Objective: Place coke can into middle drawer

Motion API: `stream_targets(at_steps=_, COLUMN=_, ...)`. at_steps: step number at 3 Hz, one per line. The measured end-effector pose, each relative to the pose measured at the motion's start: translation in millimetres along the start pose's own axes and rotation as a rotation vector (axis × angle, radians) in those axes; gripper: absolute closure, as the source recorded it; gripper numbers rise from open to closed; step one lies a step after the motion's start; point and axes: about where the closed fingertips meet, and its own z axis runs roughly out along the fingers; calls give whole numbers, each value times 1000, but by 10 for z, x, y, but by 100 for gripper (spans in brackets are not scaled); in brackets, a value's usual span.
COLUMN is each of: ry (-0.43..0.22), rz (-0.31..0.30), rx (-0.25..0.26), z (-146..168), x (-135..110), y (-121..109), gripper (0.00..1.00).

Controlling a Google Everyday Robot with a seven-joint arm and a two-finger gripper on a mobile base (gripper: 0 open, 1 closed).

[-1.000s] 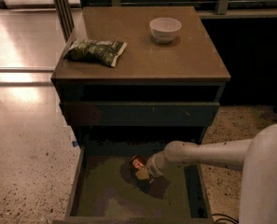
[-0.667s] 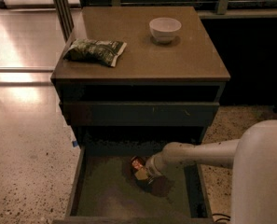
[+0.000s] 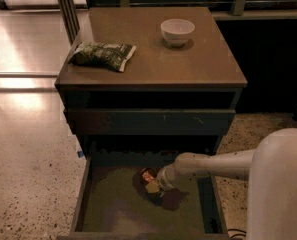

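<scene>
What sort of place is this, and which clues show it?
Probably an indoor office or lab break area: a speckled polished floor, a drawer cabinet topped with a snack bag and white bowl, and the robot's claw by the coke can in the middle drawer.

Pale tool [image 3: 155, 186] at red coke can [image 3: 148, 175] in olive-floored middle drawer [image 3: 113, 209]

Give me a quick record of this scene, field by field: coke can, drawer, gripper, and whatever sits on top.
coke can: inside the middle drawer, near its centre, right at the gripper
middle drawer: open, olive floor showing
gripper: down in the drawer, arm reaching in from the right
white bowl: on the cabinet top, back right
green snack bag: on the cabinet top, left side
</scene>
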Motion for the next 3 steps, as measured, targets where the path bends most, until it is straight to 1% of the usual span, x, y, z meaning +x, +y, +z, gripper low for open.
stream_targets(at_steps=3, ry=0, rz=0, rx=0, z=1, x=0, y=1, gripper=11)
